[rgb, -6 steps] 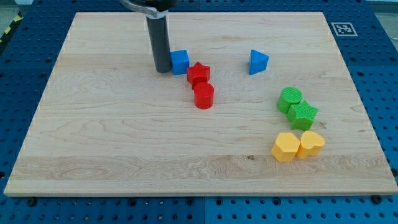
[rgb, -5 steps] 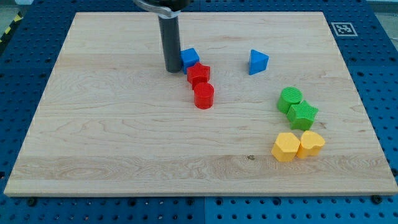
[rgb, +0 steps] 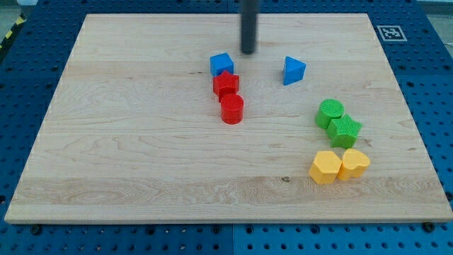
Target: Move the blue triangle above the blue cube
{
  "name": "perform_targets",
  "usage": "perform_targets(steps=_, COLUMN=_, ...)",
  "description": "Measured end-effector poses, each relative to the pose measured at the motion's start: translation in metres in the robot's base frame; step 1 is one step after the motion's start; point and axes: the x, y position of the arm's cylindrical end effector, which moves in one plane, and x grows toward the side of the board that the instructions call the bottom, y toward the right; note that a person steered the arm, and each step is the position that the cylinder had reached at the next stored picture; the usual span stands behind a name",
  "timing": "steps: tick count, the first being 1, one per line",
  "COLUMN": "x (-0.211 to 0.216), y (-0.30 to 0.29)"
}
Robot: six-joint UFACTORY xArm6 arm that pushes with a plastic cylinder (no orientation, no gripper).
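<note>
The blue triangle (rgb: 294,70) lies on the wooden board at the upper middle right. The blue cube (rgb: 221,64) sits to its left, touching the red star (rgb: 226,84) just below it. My tip (rgb: 248,52) is between the two blue blocks, slightly higher in the view than both, touching neither. The rod rises out of the view's top.
A red cylinder (rgb: 231,109) sits right below the red star. A green cylinder (rgb: 330,112) and a green star (rgb: 345,130) sit at the right, with two yellow blocks (rgb: 325,167) (rgb: 354,163) below them. The board's top edge (rgb: 141,15) is close behind the tip.
My tip has moved from the blue cube's left side to its upper right. The cube was pushed a little to the right and turned, and now rests against the red star.
</note>
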Motion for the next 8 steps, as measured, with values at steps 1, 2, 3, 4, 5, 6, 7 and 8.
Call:
perform_targets(steps=1, x=0.039, y=0.094)
perform_targets(steps=2, x=0.073, y=0.159)
perform_targets(steps=3, x=0.094, y=0.16)
perform_targets(steps=4, x=0.09, y=0.132)
perform_targets(steps=5, x=0.078, y=0.088)
perform_targets(steps=6, x=0.077, y=0.052)
perform_targets(steps=7, x=0.068, y=0.035)
perform_targets(steps=8, x=0.043, y=0.035)
